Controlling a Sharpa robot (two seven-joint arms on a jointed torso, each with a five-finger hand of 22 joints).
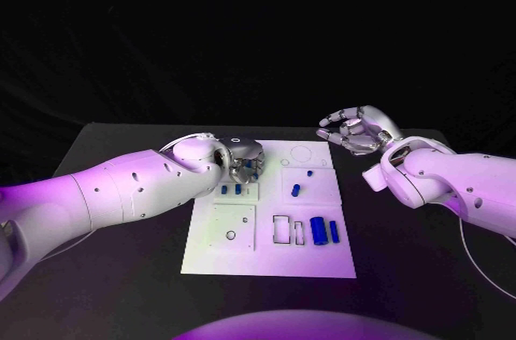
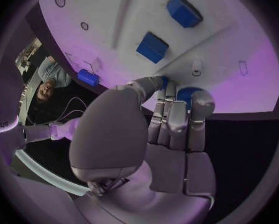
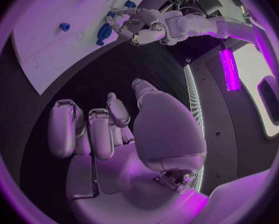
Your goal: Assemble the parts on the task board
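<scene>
The left hand (image 1: 245, 161) is down on the far left corner of the white task board (image 1: 323, 262), which lies in the middle of the black worktop (image 1: 118, 280). Its fingers (image 2: 176, 114) are curled in together, and in the left wrist view a round blue part (image 2: 188, 93) sits right at the tips, touching them. I cannot tell if the hand is truly gripping it or only pressing on it.

Just beside that hand, a bit nearer the robot, two small blue parts (image 1: 230, 190) stand side by side on a raised white square. Below them is another white square with a small round hole (image 1: 230, 235) in it.

Moving toward the middle of the board, there is a thin ring drawn on the far edge (image 1: 302, 154). Near it a little blue part (image 1: 309, 174) stands up, and one more small blue part (image 1: 296, 189) is just below that.

Lower on the board a long blue part (image 1: 318, 230) lies flat, and a thinner blue part (image 1: 335, 232) lies just beside it. Next to them are two empty slot outlines (image 1: 280, 230).

The right hand (image 1: 353, 131) is up in the air past the far right corner of the board. Its fingers are curled partway and spread apart, and it holds nothing.
</scene>
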